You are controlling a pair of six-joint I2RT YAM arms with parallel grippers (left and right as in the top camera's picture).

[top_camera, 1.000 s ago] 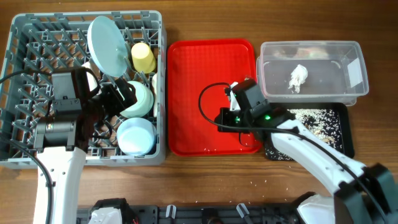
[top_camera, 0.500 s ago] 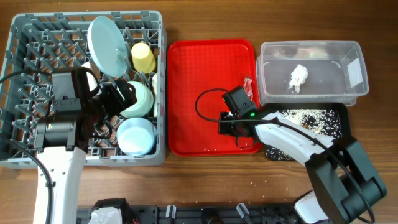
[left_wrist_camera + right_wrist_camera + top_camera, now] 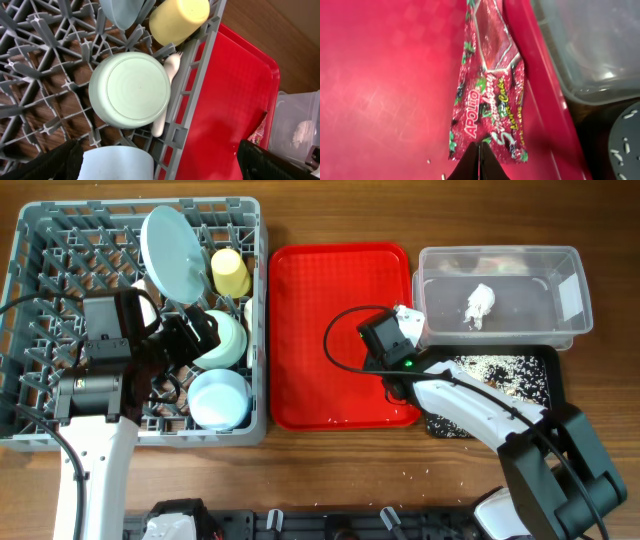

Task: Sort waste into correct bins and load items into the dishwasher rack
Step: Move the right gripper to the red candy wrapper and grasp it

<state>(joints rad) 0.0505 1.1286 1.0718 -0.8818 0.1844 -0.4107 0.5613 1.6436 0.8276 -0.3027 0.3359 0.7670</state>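
The red snack wrapper (image 3: 487,100) lies on the red tray (image 3: 320,300) against its right rim, beside the clear tub (image 3: 500,255). My right gripper (image 3: 402,328) (image 3: 480,152) is shut, its tips empty at the wrapper's near edge. The white tissue (image 3: 480,305) is in the clear tub. Rice (image 3: 500,370) lies in the black tray (image 3: 545,405). The grey rack (image 3: 40,240) holds the blue plate (image 3: 172,250), yellow cup (image 3: 230,272), two bowls (image 3: 218,398) (image 3: 131,90) and a white utensil (image 3: 167,75). My left gripper (image 3: 195,335) (image 3: 160,167) hangs open and empty over the bowls.
The clear tub sits partly over the black tray's far edge at the right. A black cable loops over the red tray (image 3: 340,345). A few rice grains lie on the red tray (image 3: 427,161) and on the wooden table (image 3: 410,475).
My right gripper has moved up and right from the red tray's lower right part to its right rim next to the clear tub, and now covers the wrapper in the overhead view. The left arm has not moved.
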